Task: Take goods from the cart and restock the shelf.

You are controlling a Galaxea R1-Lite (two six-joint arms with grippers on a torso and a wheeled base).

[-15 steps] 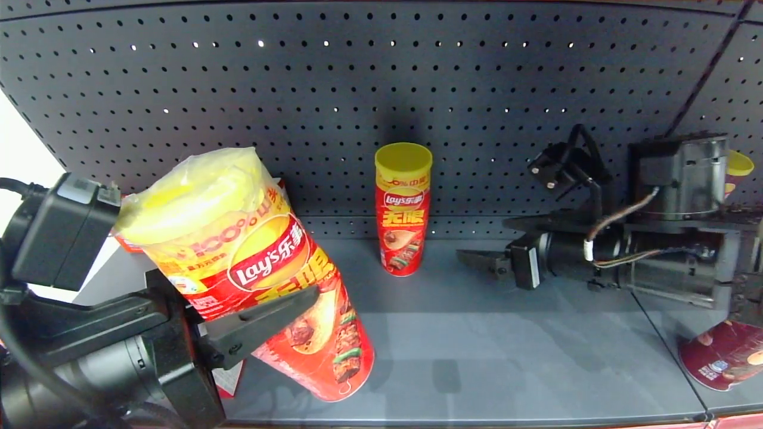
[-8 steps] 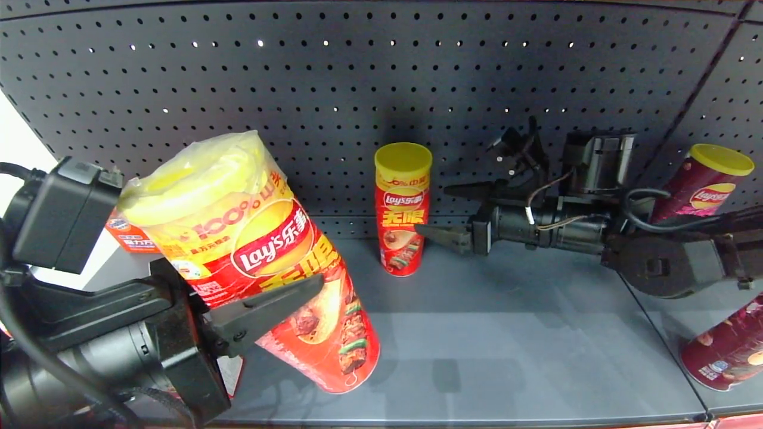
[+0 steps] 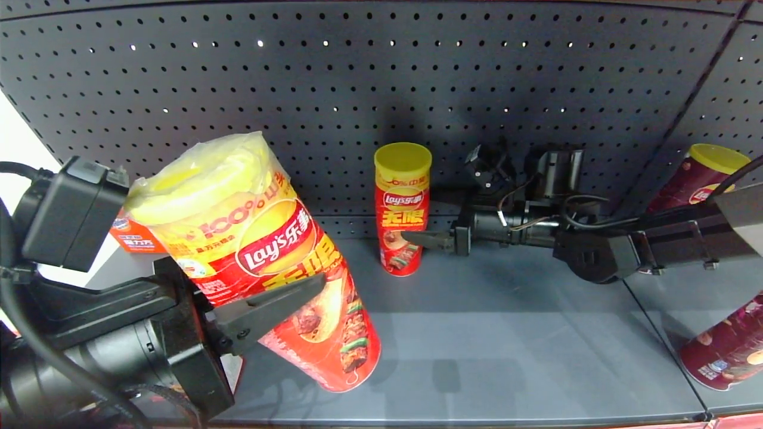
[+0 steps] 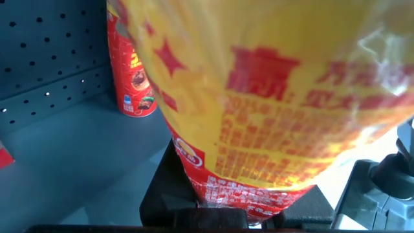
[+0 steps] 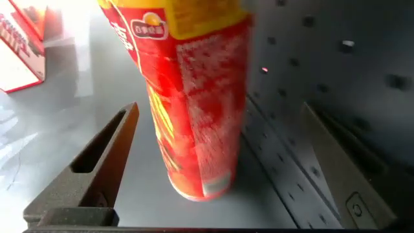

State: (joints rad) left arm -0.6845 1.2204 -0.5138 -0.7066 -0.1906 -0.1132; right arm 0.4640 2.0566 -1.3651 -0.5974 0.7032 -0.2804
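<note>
While one red can (image 3: 403,208) stands upright at the back wall of the shelf (image 3: 506,357), the right gripper (image 3: 424,219) has its fingers wide on both sides of it. Left of that can and nearer the front, the left gripper (image 3: 286,268) clamps a tilted second can (image 3: 238,208), apparently not yet placed.

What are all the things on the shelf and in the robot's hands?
held can: 1, red and yellow, tilted, left front
standing can: 1, red with yellow lid, upright at the back
maroon cans: 2, dark red, right side, one back, one front
box: 1, orange, far left
shelf: 1, grey, under everything
pegboard: 1, dark, behind
left gripper: 1, black, shut on held can
right gripper: 1, black, open around standing can
</note>
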